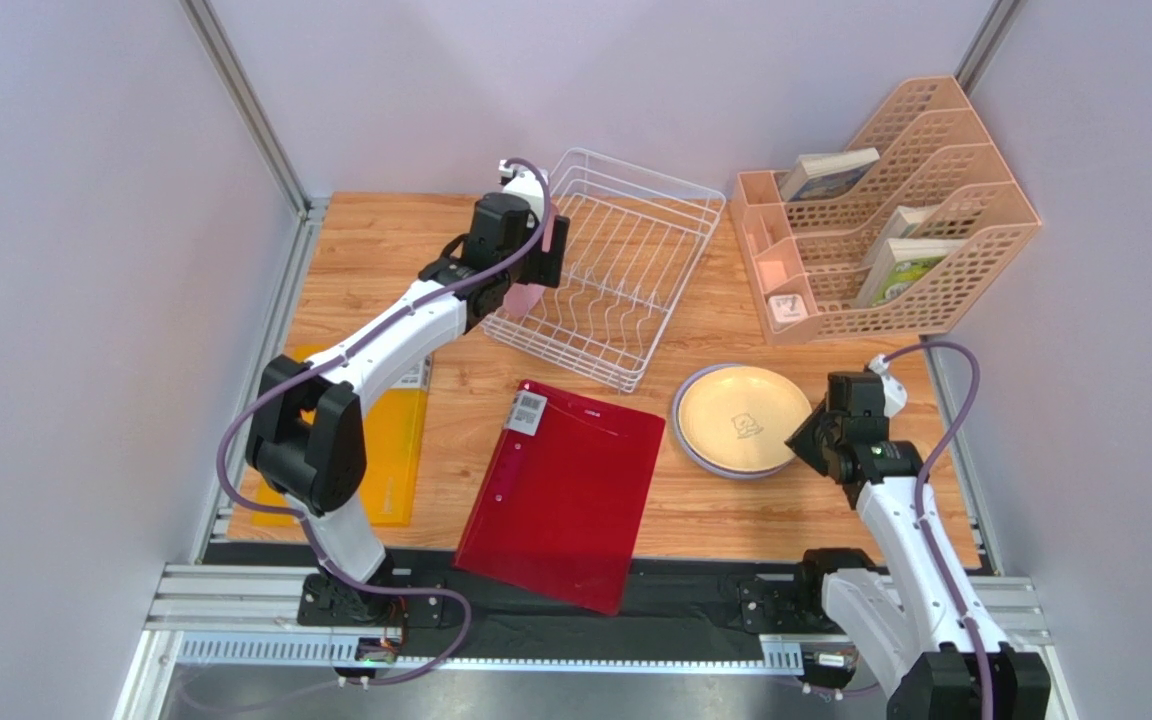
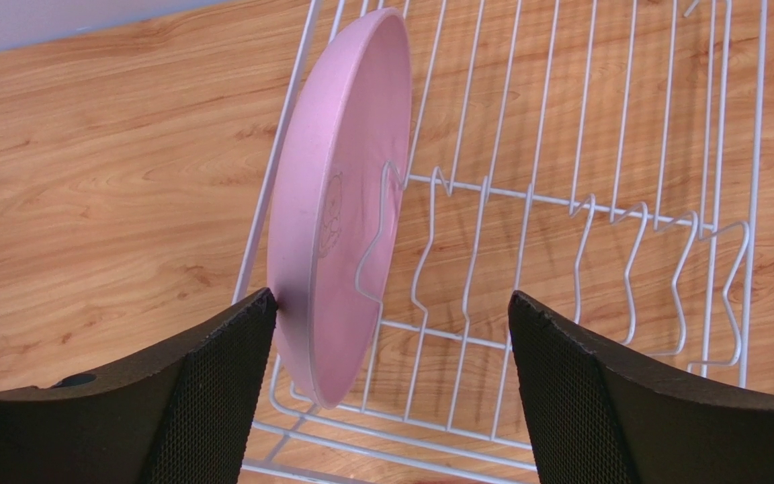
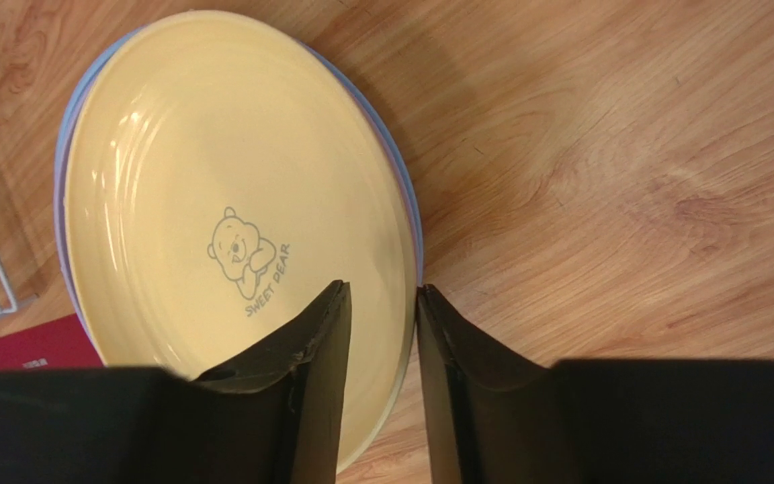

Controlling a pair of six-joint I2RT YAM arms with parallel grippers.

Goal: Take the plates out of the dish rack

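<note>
My left gripper (image 2: 391, 303) is wide open and empty, straddling the round matte pink plate (image 2: 336, 212) upright in the white wire dish rack (image 1: 620, 278) at the counter's (image 1: 387, 255) far edge, lined up to pinch. My right gripper (image 3: 382, 290) is barely open and grips nothing, over the stacked round tan-yellow plate (image 3: 230, 182) near the right edge.

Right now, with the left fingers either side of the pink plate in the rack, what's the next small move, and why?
Probably close the left fingers on the pink plate. They stand wide open, one on each side of its rim, and the plate stands on edge among the prongs of the dish rack, apparently the only plate there.
</note>
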